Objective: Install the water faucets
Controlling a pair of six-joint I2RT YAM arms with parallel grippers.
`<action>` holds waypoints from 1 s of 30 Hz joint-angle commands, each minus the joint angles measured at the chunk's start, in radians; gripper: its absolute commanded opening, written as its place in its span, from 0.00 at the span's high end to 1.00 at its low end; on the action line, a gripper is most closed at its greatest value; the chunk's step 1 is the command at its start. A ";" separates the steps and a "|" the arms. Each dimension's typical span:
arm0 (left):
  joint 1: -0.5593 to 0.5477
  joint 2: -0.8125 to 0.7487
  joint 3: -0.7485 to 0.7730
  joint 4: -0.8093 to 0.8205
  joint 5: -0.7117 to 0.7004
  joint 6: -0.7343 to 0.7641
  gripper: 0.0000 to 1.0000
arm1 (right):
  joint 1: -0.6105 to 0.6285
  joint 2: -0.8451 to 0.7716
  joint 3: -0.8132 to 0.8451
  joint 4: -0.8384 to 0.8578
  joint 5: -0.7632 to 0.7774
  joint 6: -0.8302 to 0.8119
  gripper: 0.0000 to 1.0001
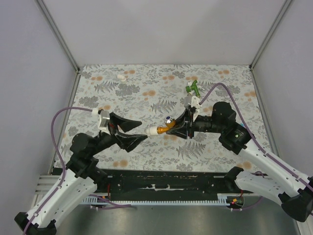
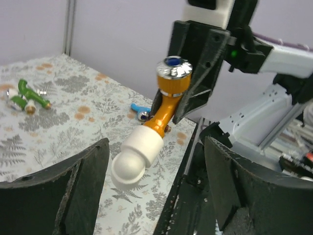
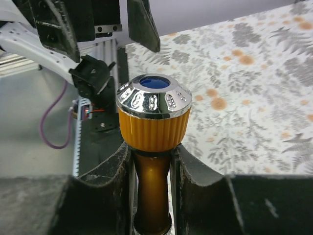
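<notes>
The orange faucet (image 2: 164, 115) is in the air over the middle of the table (image 1: 234, 147). It lies slanted, with its knob toward 3 o'clock in the top view and its other end toward 9 o'clock. The body is glossy orange and has a ribbed orange collar under a chrome cap with a blue centre. A smooth, rounded white piece (image 2: 134, 156) sits on the low end.

The right gripper (image 3: 150, 159) is clamped on the faucet's thin neck, just under the collar, with one finger on each side. The left gripper (image 1: 143, 130) waits at 9 o'clock from the faucet. Its jaws stand wide apart on both sides of the white piece and do not touch it.

I judge that you are at the joining step for this faucet: the white piece looks seated, and the left jaws are free of it. For the next move, I think the left arm should draw straight back toward 9 o'clock, so that no finger knocks the white piece. The right grip should stay firm, because the neck is smooth and round and may turn.

The green faucet (image 1: 193, 89) lies on the table at 1 o'clock from the orange one. A blue faucet (image 2: 139, 108) lies on the table behind it in the left wrist view.
</notes>
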 commanded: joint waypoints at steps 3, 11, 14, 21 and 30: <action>-0.002 0.084 0.062 -0.174 -0.176 -0.379 0.17 | 0.001 -0.046 -0.032 0.073 0.119 -0.165 1.00; -0.002 0.078 0.017 -0.134 -0.257 -0.534 0.20 | 0.001 -0.038 -0.127 0.245 0.107 -0.176 1.00; -0.004 0.094 -0.001 -0.147 -0.270 -0.562 0.20 | 0.001 -0.033 -0.153 0.313 0.102 -0.159 1.00; -0.003 0.144 -0.024 -0.104 -0.236 -0.648 0.19 | -0.001 -0.021 -0.197 0.426 0.104 -0.155 1.00; -0.002 0.204 -0.039 -0.047 -0.262 -0.786 0.23 | 0.002 0.042 -0.237 0.548 0.084 -0.142 1.00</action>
